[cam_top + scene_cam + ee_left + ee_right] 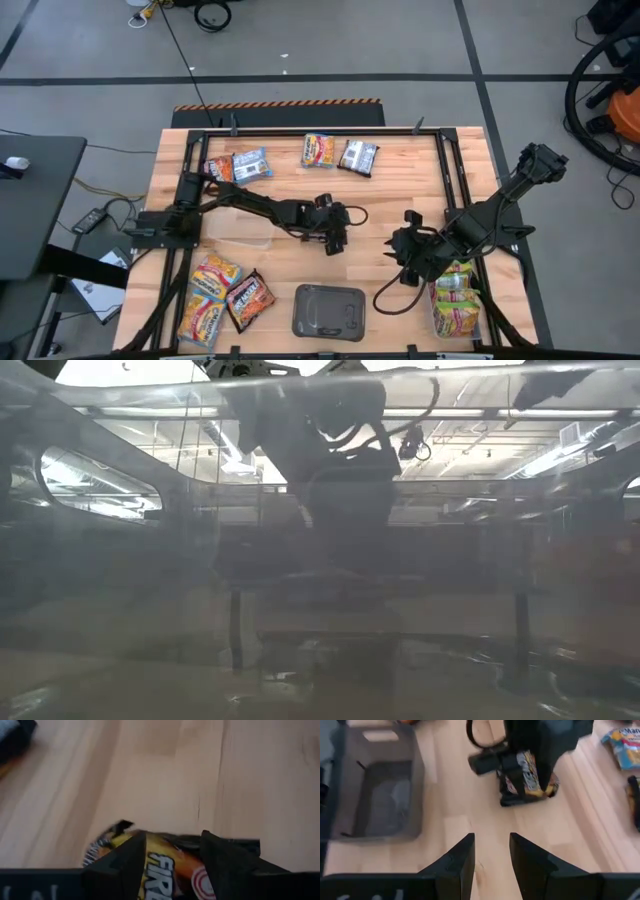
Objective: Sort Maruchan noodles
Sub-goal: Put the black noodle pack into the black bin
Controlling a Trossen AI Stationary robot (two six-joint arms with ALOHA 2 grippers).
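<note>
The left gripper [333,240], mid-tabletop, is open around a dark noodle packet [170,862]; the right gripper [405,262] waits nearby, fingers apart, empty.

Left gripper [333,240] mid-table, open around something, right gripper [404,257] nearby, parted

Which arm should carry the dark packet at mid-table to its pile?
Left. The left gripper is already around the dark noodle packet at mid-table, while the right gripper hangs open and empty over bare wood beside the grey tray.
</note>
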